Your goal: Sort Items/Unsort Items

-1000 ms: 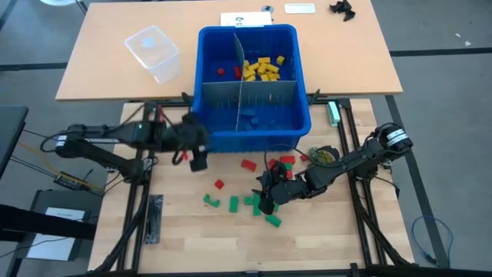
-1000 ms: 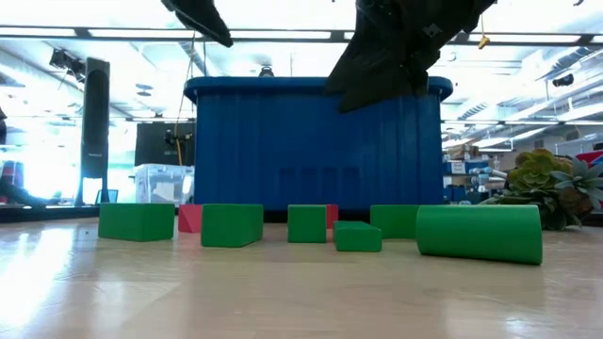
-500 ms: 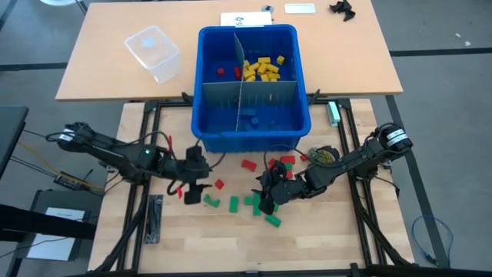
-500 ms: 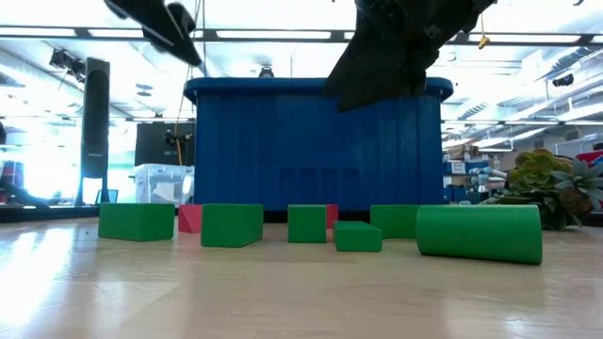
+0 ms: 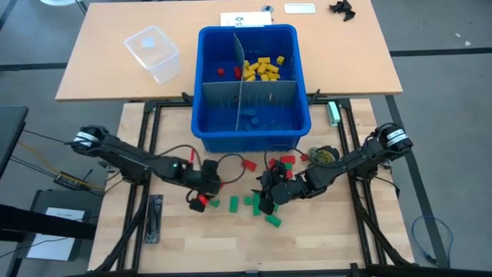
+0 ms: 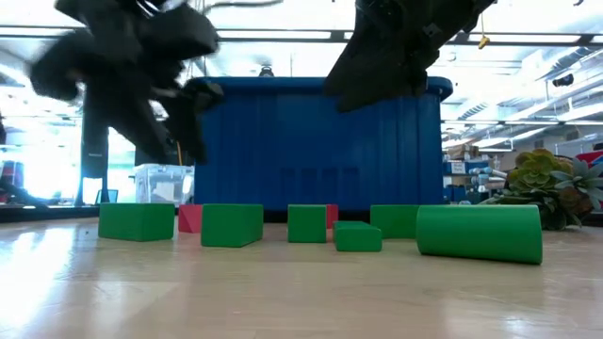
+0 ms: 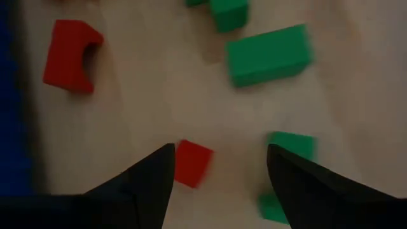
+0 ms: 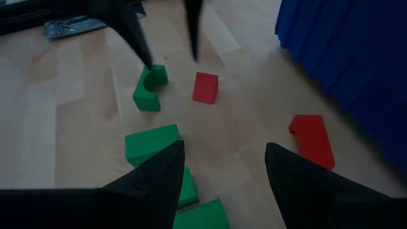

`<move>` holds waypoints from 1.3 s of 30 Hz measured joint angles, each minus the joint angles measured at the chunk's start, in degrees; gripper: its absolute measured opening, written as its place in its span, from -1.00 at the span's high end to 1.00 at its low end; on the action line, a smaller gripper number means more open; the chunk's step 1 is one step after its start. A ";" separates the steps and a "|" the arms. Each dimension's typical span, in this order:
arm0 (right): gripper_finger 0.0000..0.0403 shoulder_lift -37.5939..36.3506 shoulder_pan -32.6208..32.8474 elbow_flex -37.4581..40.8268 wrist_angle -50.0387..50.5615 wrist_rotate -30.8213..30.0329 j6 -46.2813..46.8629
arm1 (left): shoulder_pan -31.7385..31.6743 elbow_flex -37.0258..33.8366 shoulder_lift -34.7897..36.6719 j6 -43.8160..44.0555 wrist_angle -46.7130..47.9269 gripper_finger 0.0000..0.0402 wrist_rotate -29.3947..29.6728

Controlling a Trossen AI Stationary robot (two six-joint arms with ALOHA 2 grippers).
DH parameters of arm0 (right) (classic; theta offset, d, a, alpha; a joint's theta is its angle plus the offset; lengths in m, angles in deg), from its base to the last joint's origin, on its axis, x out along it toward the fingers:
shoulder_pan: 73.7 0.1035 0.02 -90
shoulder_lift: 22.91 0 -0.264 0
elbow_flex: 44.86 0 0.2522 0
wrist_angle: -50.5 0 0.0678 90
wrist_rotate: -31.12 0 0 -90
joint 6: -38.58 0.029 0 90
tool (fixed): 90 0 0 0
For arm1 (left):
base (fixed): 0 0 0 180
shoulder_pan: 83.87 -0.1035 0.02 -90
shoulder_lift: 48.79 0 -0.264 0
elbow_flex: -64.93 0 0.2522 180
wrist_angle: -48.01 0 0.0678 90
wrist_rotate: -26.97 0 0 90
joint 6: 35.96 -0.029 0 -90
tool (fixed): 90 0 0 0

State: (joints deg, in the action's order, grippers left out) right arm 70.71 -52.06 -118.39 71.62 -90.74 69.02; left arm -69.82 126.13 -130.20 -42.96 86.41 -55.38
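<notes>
- Left end effector (image 7: 219, 168), open, hovers over a red block (image 7: 191, 163) on the counter (image 7: 159, 95); a green block (image 7: 289, 145) just beside could get nudged.
- Right end effector (image 8: 219, 168), open, empty, waits above green blocks (image 8: 151, 144) near the bin (image 5: 254, 123).

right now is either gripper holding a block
No. The left gripper is open above a small red block, and the right gripper is open and empty.

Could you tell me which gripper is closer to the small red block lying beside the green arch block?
Left. The left gripper hangs open right over the small red block. The right gripper, also open, sits farther off among the green blocks.
</notes>
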 joint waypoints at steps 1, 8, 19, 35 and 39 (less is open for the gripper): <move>-0.09 0.02 0.06 0.00 0.02 -0.02 0.29 | -0.81 0.36 -1.17 -0.97 -0.40 -0.28 0.07; -0.09 0.02 0.12 0.02 0.00 -0.02 1.64 | -5.60 0.85 -8.56 -9.26 -0.25 -0.28 -1.86; -0.09 0.02 0.26 0.00 0.05 -0.07 4.09 | -8.23 1.09 -14.34 -11.01 -1.49 -0.17 -4.35; -0.09 0.04 0.75 0.00 0.13 -0.07 4.02 | -6.06 11.62 -14.41 -0.82 15.46 0.28 -3.73; -0.09 0.04 0.75 0.00 0.19 -0.09 3.70 | -3.29 17.28 -12.52 0.08 22.03 0.28 -4.16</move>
State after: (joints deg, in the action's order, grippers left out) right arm 70.75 -51.31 -118.39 71.81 -90.82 72.72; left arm -73.11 143.41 -142.73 -42.87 108.44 -59.55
